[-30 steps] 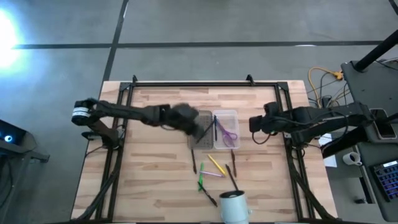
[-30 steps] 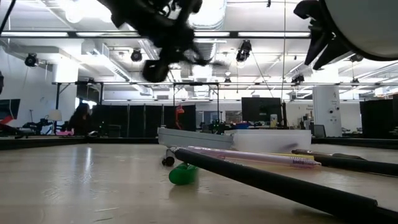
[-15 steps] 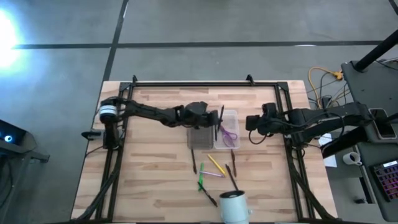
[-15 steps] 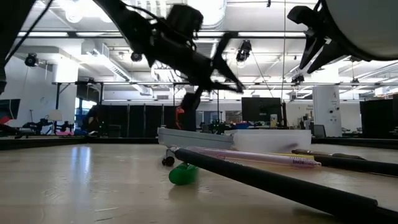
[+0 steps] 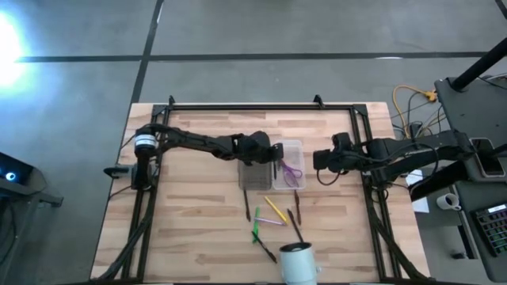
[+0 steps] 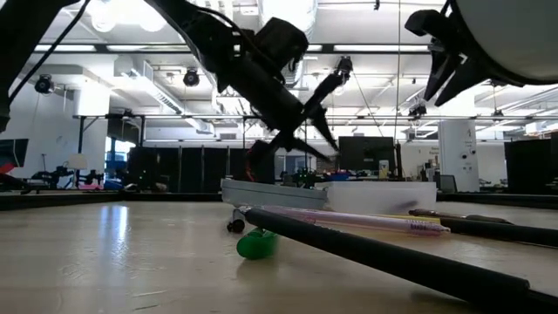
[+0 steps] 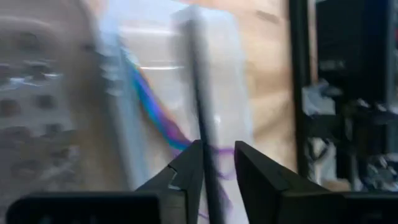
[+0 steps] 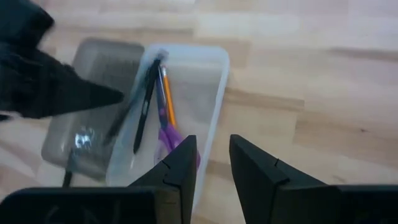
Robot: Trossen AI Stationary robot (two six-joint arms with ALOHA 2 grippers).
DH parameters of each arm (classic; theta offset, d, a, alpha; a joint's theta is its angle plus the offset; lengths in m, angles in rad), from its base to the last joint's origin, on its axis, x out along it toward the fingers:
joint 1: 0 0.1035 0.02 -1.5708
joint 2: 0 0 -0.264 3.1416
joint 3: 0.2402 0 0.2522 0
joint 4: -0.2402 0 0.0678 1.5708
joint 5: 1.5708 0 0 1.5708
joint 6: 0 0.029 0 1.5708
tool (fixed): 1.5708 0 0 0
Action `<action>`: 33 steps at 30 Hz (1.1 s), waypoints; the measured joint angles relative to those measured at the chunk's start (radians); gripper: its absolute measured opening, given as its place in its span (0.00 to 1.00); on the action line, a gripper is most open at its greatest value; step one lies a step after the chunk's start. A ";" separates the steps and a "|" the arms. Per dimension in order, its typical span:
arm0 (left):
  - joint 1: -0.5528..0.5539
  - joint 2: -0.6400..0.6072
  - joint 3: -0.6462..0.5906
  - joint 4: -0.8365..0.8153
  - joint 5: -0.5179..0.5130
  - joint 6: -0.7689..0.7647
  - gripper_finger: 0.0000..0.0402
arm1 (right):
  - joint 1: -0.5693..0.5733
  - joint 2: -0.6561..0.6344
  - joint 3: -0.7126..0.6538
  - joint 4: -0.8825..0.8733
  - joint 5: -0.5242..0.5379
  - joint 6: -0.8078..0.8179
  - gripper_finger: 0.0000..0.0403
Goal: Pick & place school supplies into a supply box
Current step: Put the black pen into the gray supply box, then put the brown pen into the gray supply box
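Observation:
The supply box sits mid-table: a translucent half (image 5: 288,150) and a grey mesh half (image 5: 255,176). Inside the translucent half lie purple scissors (image 5: 292,171), an orange pencil (image 8: 166,99) and a dark pen (image 8: 144,106). My left gripper (image 5: 276,152) hovers over the box, opening around a thin dark pen (image 7: 198,87). My right gripper (image 5: 318,159) waits to the right of the box, slightly open and holding nothing. Yellow (image 5: 275,208), pink (image 5: 269,222) and green (image 5: 257,233) markers and dark pens (image 5: 246,207) lie flat on the table nearer the near edge. My left gripper parts its two fingers around the dark pen's shaft (image 7: 208,163), reaching in from the table's left and slanting downward. The pen is tilted (image 6: 307,109), with one end raised and the other pointing down at the box. Whether that lower end touches the box, I cannot tell.
A white cup (image 5: 297,264) stands at the near edge. More dark pens (image 5: 295,222) lie between it and the box. A black frame (image 5: 261,106) runs around the table. The wood to the left and right of the box is bare.
My left gripper has swung from over the mesh half toward the table's right, carrying the dark pen over the translucent half. It has also sunk a little toward the box, and the pen has tipped from nearly level to steeply slanted.

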 joint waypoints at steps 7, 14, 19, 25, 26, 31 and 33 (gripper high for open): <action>-0.024 -0.018 0.018 -0.001 0.048 0.075 0.27 | 0.000 0.012 -0.012 -0.001 -0.057 0.003 0.25; -0.024 -0.222 -0.036 -0.085 0.031 0.384 0.28 | 0.039 0.122 -0.015 0.016 -0.262 -0.012 0.30; -0.018 -0.429 -0.157 -0.144 -0.041 0.601 0.28 | 0.079 0.275 -0.016 0.065 -0.362 0.118 0.34; -0.003 -0.647 -0.367 -0.140 -0.041 0.661 0.28 | 0.106 0.463 0.045 0.164 -0.427 0.279 0.41; 0.003 -0.677 -0.407 -0.140 -0.039 0.662 0.28 | 0.109 0.491 0.065 0.163 -0.439 0.290 0.43; 0.027 -0.826 -0.600 -0.085 -0.039 0.663 0.28 | 0.122 0.613 0.181 0.152 -0.498 0.301 0.51; 0.039 -0.875 -0.661 -0.047 -0.032 0.663 0.28 | 0.128 0.658 0.219 0.139 -0.504 0.307 0.53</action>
